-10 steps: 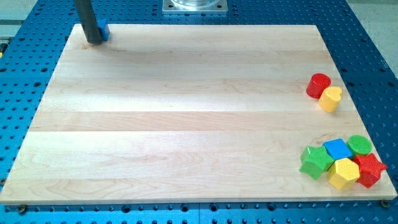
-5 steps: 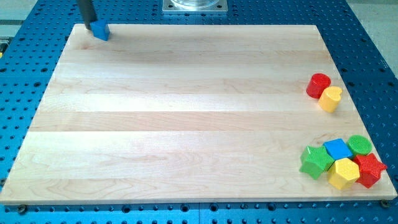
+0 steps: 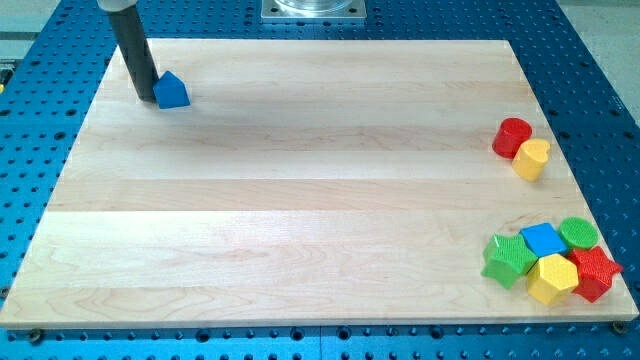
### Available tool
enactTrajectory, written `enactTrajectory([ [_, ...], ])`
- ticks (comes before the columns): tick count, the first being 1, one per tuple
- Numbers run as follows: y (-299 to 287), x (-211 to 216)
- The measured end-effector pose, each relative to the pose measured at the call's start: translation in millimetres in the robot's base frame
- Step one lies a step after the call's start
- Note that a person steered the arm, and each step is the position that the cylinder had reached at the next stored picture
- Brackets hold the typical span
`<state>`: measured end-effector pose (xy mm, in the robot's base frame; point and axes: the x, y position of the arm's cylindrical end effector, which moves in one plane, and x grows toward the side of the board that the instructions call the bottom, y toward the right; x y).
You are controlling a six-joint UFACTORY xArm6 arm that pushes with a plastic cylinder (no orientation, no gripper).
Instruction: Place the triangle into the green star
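The blue triangle (image 3: 172,91) lies on the wooden board near the view's top left. My tip (image 3: 145,98) stands right against its left side, touching it. The green star (image 3: 509,259) lies at the view's bottom right, at the left end of a tight cluster of blocks, far from the triangle and the tip.
Packed beside the green star are a blue square block (image 3: 543,240), a green round block (image 3: 578,233), a yellow hexagon (image 3: 553,278) and a red star (image 3: 594,272). A red cylinder (image 3: 512,136) and a yellow heart (image 3: 531,158) touch at the right edge.
The blue triangle has moved down and slightly right from the top left corner. My tip came around from its upper side to its left side. The other blocks have not moved.
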<state>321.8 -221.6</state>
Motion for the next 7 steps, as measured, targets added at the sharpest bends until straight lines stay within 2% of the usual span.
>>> enactTrajectory([
  [3,130.7,-65.3],
  [4,147.7,-62.1],
  [6,72.9,-40.7],
  [7,80.8,-12.1],
])
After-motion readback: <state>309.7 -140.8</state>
